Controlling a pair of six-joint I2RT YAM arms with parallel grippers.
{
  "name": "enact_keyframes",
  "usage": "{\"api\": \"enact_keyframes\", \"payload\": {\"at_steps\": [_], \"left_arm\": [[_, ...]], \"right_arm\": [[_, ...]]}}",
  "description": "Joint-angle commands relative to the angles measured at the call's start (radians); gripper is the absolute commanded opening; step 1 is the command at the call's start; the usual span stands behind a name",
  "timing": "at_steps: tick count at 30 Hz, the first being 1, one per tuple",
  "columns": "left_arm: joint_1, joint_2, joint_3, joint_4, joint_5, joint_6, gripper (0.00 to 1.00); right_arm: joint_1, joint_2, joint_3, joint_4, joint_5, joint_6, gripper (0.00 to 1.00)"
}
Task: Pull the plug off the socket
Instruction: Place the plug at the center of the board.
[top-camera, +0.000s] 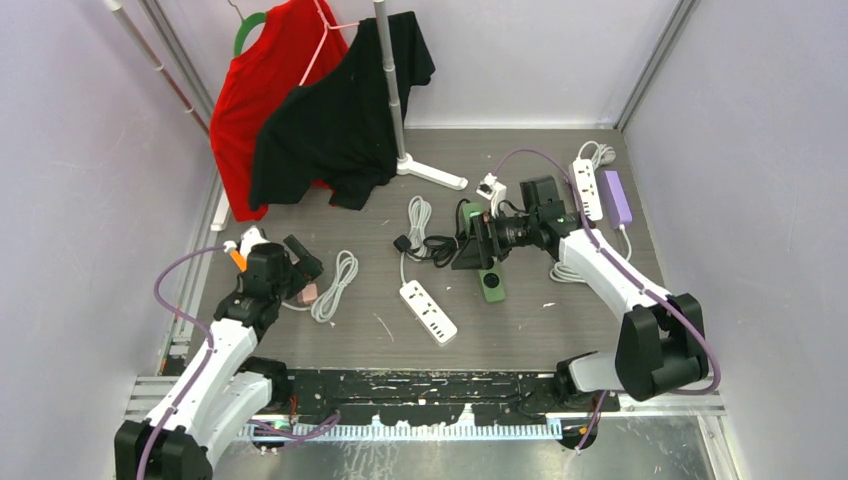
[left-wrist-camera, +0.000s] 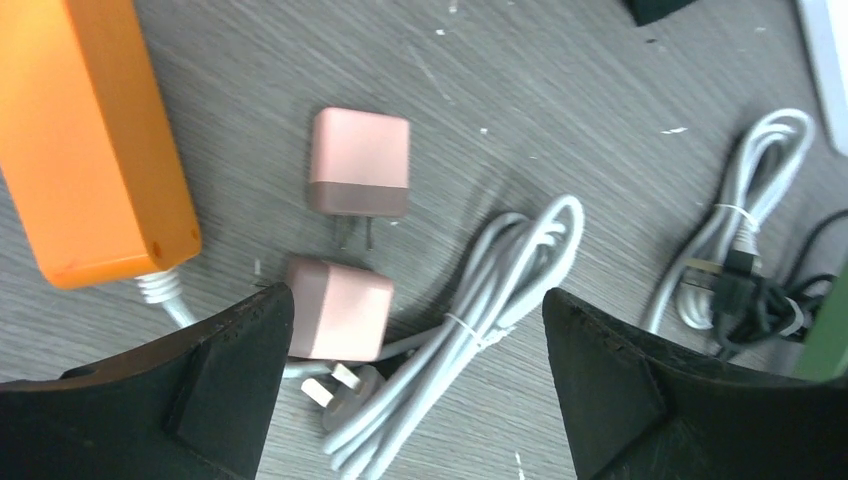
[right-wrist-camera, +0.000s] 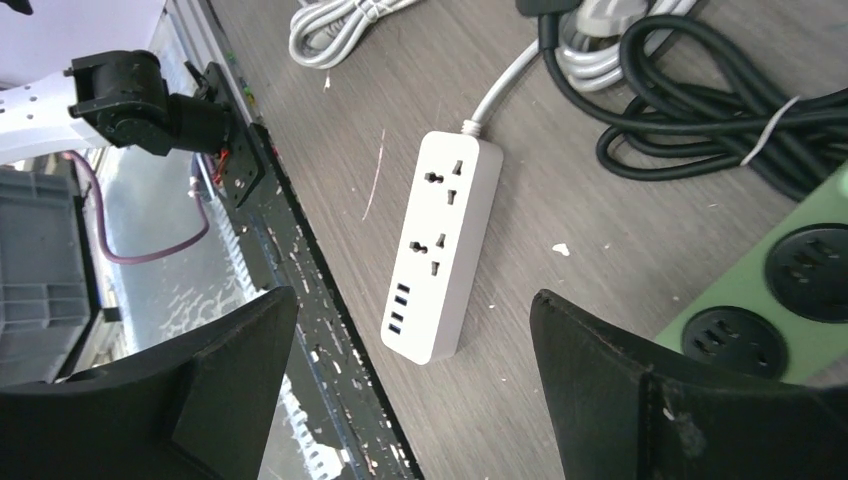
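Note:
An orange socket strip (left-wrist-camera: 95, 140) lies at the upper left of the left wrist view. Two pink plugs lie loose on the table beside it: one (left-wrist-camera: 360, 162) with its prongs showing, the other (left-wrist-camera: 338, 308) right by my left finger. My left gripper (left-wrist-camera: 415, 320) hangs open above them, holding nothing. In the top view it (top-camera: 300, 268) sits at the left, next to the orange strip (top-camera: 238, 259). My right gripper (right-wrist-camera: 415, 310) is open and empty, near the green socket strip (right-wrist-camera: 790, 290).
A tied white cable (left-wrist-camera: 480, 320) with a white plug lies under my left gripper. A white power strip (top-camera: 428, 311) and black cable (top-camera: 435, 248) lie mid-table. White (top-camera: 588, 188) and purple (top-camera: 618, 197) strips sit back right. A rack with shirts (top-camera: 330, 110) stands at the back.

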Motion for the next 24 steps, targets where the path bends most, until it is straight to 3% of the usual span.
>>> {"api": "enact_keyframes", "payload": {"at_steps": [1, 14, 24], "left_arm": [[0.006, -0.063, 0.048, 0.020, 0.116, 0.010, 0.94], [0.005, -0.083, -0.045, 0.372, 0.606, -0.036, 0.91], [0.004, -0.011, -0.127, 0.603, 0.769, -0.141, 0.89]], "right_arm": [[-0.034, -0.083, 0.056, -0.022, 0.021, -0.063, 0.91], [-0.217, -0.184, 0.036, -0.034, 0.016, -0.104, 0.92], [-0.213, -0.147, -0.028, 0.039, 0.169, -0.106, 0.91]]}}
